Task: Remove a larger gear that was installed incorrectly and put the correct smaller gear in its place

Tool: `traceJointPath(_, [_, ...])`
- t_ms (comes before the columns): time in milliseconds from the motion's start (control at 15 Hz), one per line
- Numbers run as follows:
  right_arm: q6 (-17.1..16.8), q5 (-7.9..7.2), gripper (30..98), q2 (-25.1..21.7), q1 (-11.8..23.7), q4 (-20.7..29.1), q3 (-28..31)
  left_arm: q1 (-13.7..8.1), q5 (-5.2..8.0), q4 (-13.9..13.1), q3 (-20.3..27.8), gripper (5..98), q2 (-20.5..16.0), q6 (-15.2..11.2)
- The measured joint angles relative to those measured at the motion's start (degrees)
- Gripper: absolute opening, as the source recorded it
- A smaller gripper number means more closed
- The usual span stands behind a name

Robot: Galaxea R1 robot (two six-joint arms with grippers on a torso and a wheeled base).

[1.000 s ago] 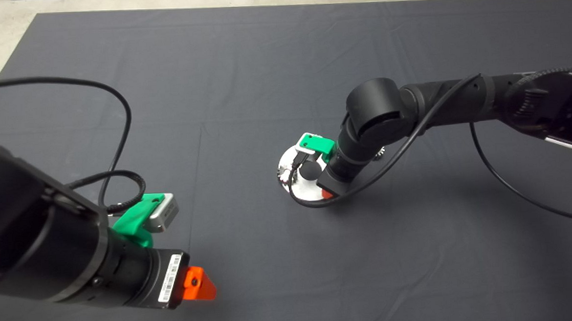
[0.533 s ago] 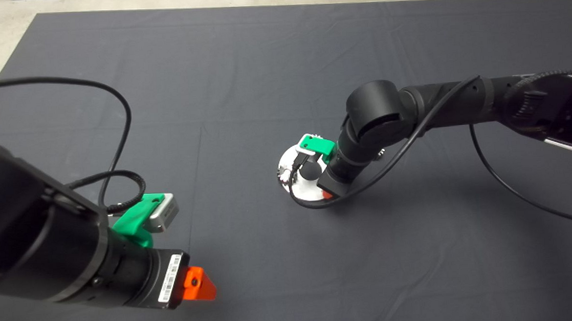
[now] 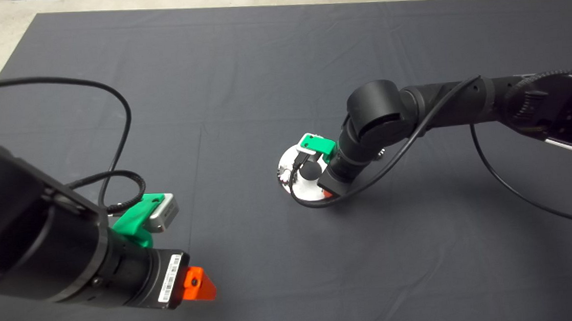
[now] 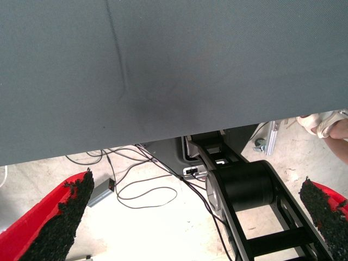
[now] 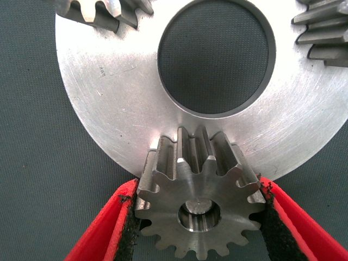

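In the right wrist view my right gripper (image 5: 198, 187) is shut on the smaller gear (image 5: 198, 193), one black pad on each side of it. This grey gear has short straight teeth. It sits at the rim of the round silver plate (image 5: 109, 92), and a peg shows inside its centre hole. From above, the right wrist (image 3: 338, 170) covers that gear. A toothed edge on the mat behind the right forearm looks like the larger gear (image 3: 380, 152), mostly hidden by the arm. My left gripper (image 3: 199, 285) is parked open at the lower left.
Two lighter silver gears (image 5: 103, 13) (image 5: 321, 32) stand on the plate beyond its big round hole (image 5: 215, 54). A black cable (image 3: 312, 203) loops under the right wrist. The left wrist view shows the mat's edge, floor cables and a person's foot (image 4: 326, 125).
The right arm has shifted only very slightly over the plate. The left arm has not moved.
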Motion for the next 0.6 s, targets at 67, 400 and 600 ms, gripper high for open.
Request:
traceJointPath(67, [0.0,0.01,51.6,0.0,0.0,0.0,0.0,0.0,-0.02,-0.1,0.0,97.7,0.0,0.0])
traceJointPath(400, [0.0,0.05,49.8,0.0,0.0,0.0,-0.1,0.0,0.00,-0.1,0.0,97.7,0.0,0.0])
traceJointPath(600, [0.1,0.26,49.7,0.0,0.0,0.0,-0.4,0.0,0.00,-0.1,0.0,97.7,0.0,0.0])
